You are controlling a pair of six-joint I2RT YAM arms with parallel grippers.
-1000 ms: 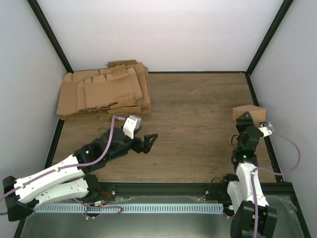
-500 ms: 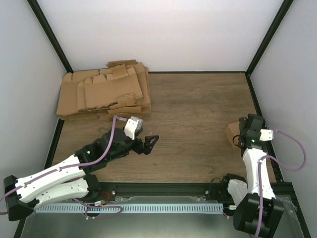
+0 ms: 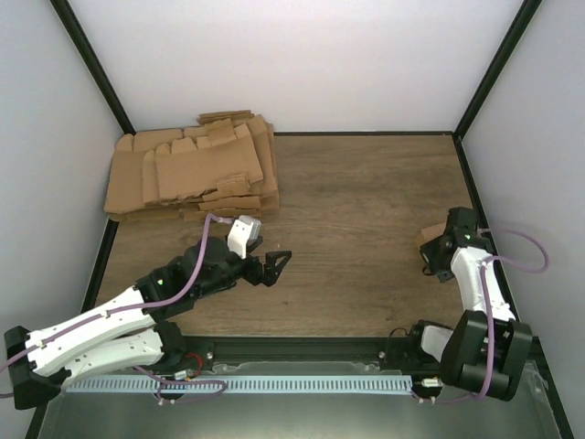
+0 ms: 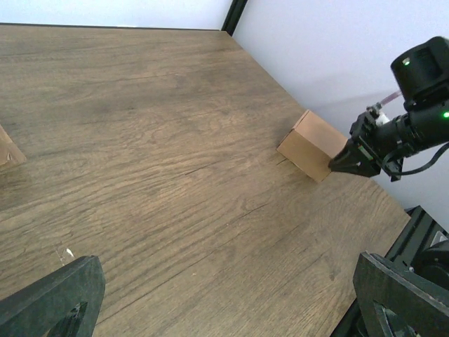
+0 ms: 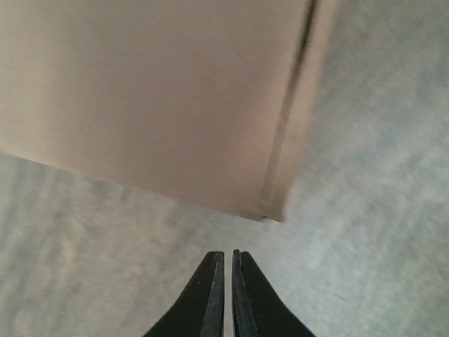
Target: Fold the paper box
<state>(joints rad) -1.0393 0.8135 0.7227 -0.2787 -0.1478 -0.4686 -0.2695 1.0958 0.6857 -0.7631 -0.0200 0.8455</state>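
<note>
Black and tapering, the two fingers (image 5: 210,295) of the right pincer (image 5: 224,254) lie pressed together in the right wrist view, with only a hairline slit between them and nothing caught there, so this pincer is clenched on itself. Just above its tips in that view a narrow strip of blurred table (image 5: 379,210) shows, and then the lower edge and corner of the paper box (image 5: 154,98), whose plain brown face fills the upper left of the frame. In the left wrist view the same pincer (image 4: 335,165) points its closed tip at the lower right corner of the box (image 4: 309,144), just beside it; whether it touches cannot be told from there. The box is a small closed cuboid resting on the wooden table (image 4: 175,140) at the right of that frame, close to the pale wall (image 4: 323,49). From the top view the box (image 3: 428,240) sits at the right edge of the table (image 3: 356,201), partly covered by the right pincer (image 3: 431,256), with a purple cable (image 3: 526,261) looping beside the arm. The left pincer (image 3: 279,261) hangs over the lower middle of the table, released, its fingers (image 4: 49,302) spread to the two bottom corners of its own wrist view and holding nothing. A pile of flat cardboard blanks (image 3: 192,169) lies in the upper left corner of the table, well apart from the box.
</note>
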